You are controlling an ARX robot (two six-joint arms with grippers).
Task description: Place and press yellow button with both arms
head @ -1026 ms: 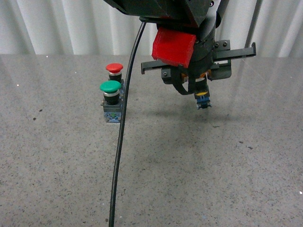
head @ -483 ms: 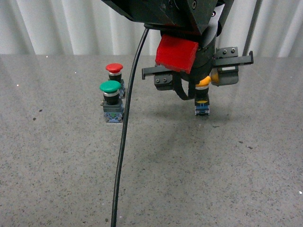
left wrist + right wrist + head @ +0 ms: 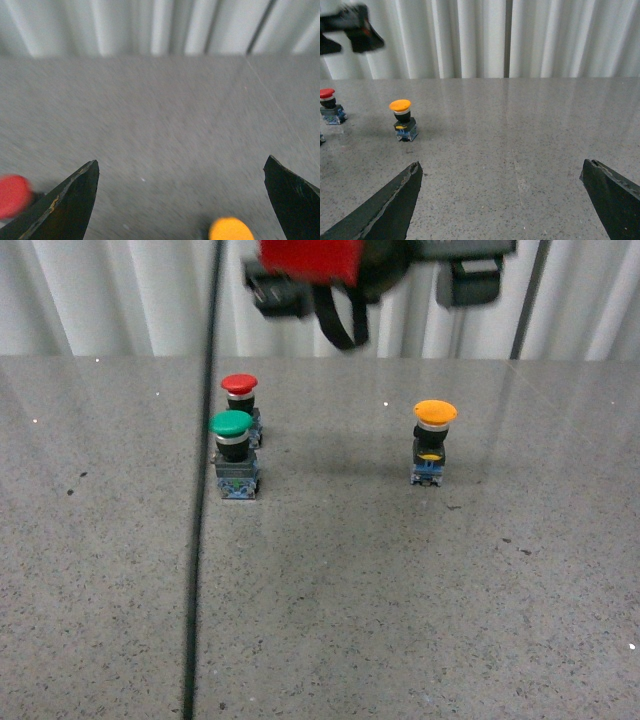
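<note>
The yellow button (image 3: pixel 434 440) stands upright and alone on the grey stone table, right of centre, with its yellow cap, black collar and blue-grey base. My left gripper (image 3: pixel 181 170) is open and empty, high above it; the button's blurred cap (image 3: pixel 230 229) shows below the gap between the fingers. The left arm's red block (image 3: pixel 310 258) sits at the front view's top edge. My right gripper (image 3: pixel 501 167) is open and empty, well above the table, far from the yellow button (image 3: pixel 402 120). The right arm is out of the front view.
A green-capped button (image 3: pixel 233 452) and a red-capped button (image 3: pixel 240 398) stand together at the left. A black cable (image 3: pixel 203 490) hangs down in front of them. Pleated white curtains (image 3: pixel 120 290) close the table's far edge. The left arm shows in the right wrist view (image 3: pixel 350 27).
My left gripper let go of the yellow button, which now stands on the table, and rose up and leftward to the front view's top edge. The cable swung left.
</note>
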